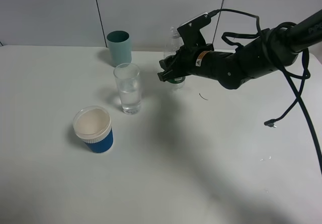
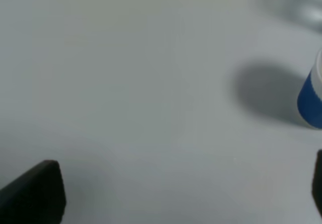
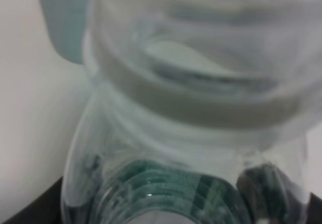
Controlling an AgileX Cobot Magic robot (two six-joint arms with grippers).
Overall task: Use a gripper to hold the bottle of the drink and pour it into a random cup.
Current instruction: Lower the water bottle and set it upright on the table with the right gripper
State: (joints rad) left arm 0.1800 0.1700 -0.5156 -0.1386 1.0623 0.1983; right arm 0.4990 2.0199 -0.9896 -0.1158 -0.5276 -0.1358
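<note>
While right gripper (image 1: 168, 74) pinches bottle (image 1: 174, 40), lift straight, tip slowly over glass (image 1: 128, 88) at left.

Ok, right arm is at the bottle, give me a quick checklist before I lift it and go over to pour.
1. Right gripper closed on the bottle: ok, jaws are shut around its lower body.
2. Bottle upright: ok, neck points up behind the gripper.
3. Bottle uncapped: check first, the right wrist view doesn't clearly show the mouth.
4. Target glass standing and unobstructed: ok, upright to the left of the gripper, already holding some clear liquid.
5. Other cups clear of the path: ok for the blue cup, nearer the camera; the teal cup stands close behind the glass, so watch it.
6. Left gripper out of the way: ok, not in the overhead view.
</note>
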